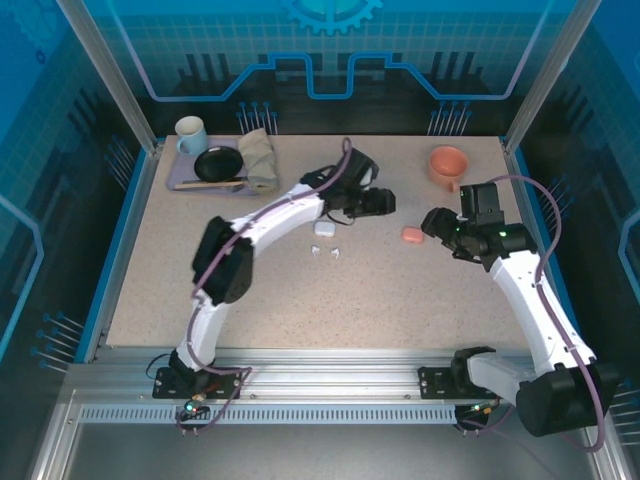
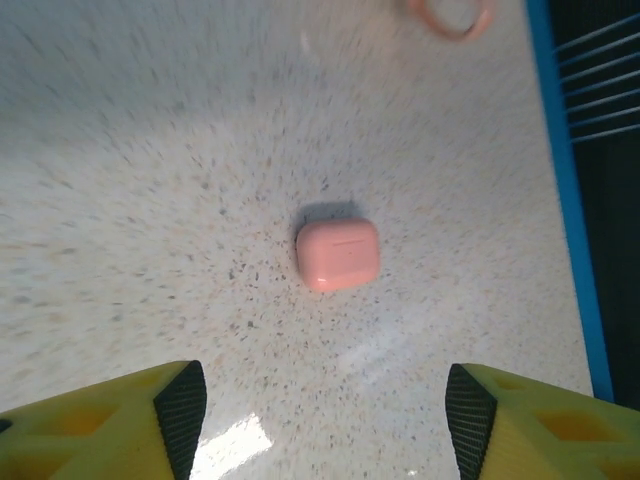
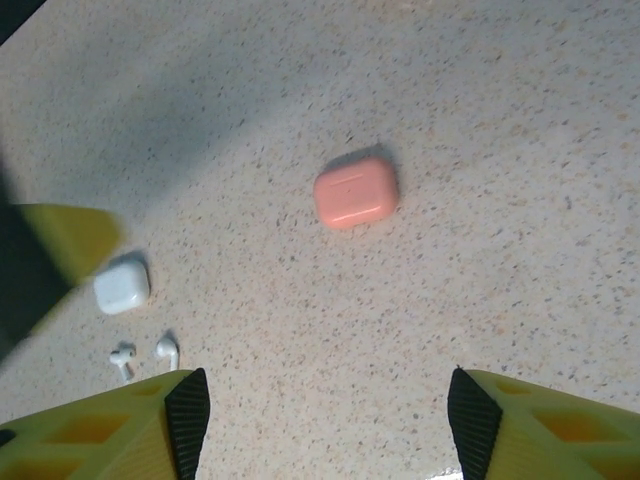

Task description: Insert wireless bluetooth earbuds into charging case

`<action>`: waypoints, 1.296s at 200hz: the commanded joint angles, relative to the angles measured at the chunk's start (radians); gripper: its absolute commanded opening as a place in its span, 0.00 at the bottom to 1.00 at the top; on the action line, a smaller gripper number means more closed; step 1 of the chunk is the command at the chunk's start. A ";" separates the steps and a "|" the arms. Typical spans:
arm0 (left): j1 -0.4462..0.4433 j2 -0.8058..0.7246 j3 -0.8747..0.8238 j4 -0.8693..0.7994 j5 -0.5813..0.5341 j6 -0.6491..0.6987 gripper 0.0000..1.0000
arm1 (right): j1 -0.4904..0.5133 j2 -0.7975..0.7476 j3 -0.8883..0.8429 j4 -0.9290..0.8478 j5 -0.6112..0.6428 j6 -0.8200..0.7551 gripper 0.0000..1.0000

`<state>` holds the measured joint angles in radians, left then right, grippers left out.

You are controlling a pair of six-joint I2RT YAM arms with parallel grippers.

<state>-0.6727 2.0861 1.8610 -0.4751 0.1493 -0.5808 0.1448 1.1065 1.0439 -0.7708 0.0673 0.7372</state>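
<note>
Speckled tabletop (image 1: 300,290) lies under the left gripper (image 2: 320,420) and right gripper (image 3: 320,420), both reaching toward centre, jaws apart. A pink charging case (image 3: 356,193) lies between them, with white earbuds (image 3: 165,350) further left.

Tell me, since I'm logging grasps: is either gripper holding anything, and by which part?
Nothing is held: the left gripper and right gripper both stand open and empty.

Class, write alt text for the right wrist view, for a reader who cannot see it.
A closed coral-pink case lies on a speckled table, ahead of the right gripper, whose jaws stand open and empty. In the picture's lower left sit a white case and two white earbuds.
</note>
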 commanded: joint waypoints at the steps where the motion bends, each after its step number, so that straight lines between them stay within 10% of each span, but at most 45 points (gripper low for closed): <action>1: 0.009 -0.209 -0.137 0.050 -0.156 0.118 0.68 | 0.065 0.060 0.049 -0.010 -0.022 0.007 0.68; 38: 0.086 -0.490 -0.430 0.129 -0.274 0.147 0.72 | 0.260 0.290 0.195 -0.017 0.063 0.026 0.70; 60: 0.147 -0.648 -0.625 0.204 -0.356 0.135 0.99 | 0.344 0.464 0.343 -0.047 0.107 0.029 0.71; 189: 0.419 -0.994 -0.969 0.168 -0.425 -0.045 0.99 | 0.495 1.384 1.372 -0.458 0.184 0.125 0.77; 259: 0.443 -1.006 -0.962 0.131 -0.411 -0.033 0.99 | 0.522 1.489 1.423 -0.460 0.187 0.160 0.79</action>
<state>-0.2394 1.0920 0.8875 -0.3134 -0.2581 -0.6121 0.6479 2.5580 2.4313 -1.1954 0.2367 0.8665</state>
